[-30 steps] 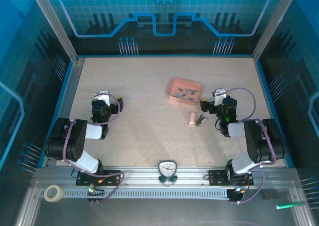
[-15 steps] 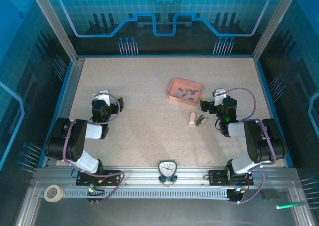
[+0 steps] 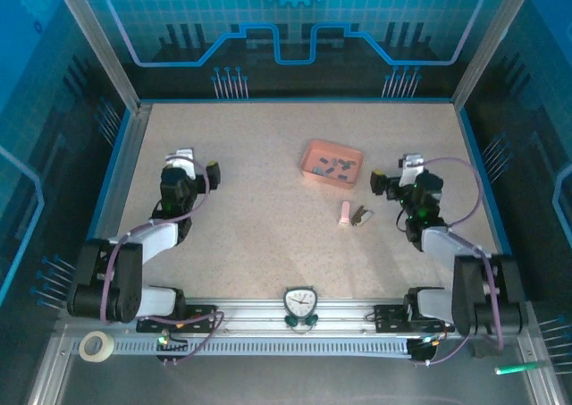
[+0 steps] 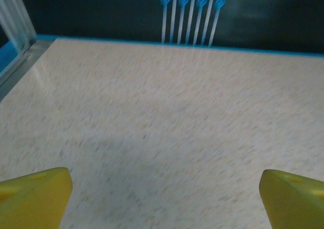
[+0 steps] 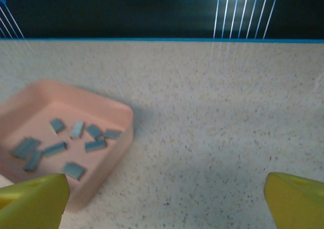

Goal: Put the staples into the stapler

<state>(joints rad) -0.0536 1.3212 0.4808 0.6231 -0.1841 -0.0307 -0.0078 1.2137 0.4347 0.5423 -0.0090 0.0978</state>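
Pink stapler (image 3: 345, 214) lies left of, apart from, wide-open R pincer (image 5: 166, 202).

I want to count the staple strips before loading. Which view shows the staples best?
The right wrist view: the staples lie close up in the pink tray, each grey strip distinct. The top external view gives them as tiny dark specks in that tray, too small to count.

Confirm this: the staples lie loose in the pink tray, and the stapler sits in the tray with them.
Not quite. The staples do lie loose in the pink tray, but the stapler lies on the table outside it, as the top external view shows.
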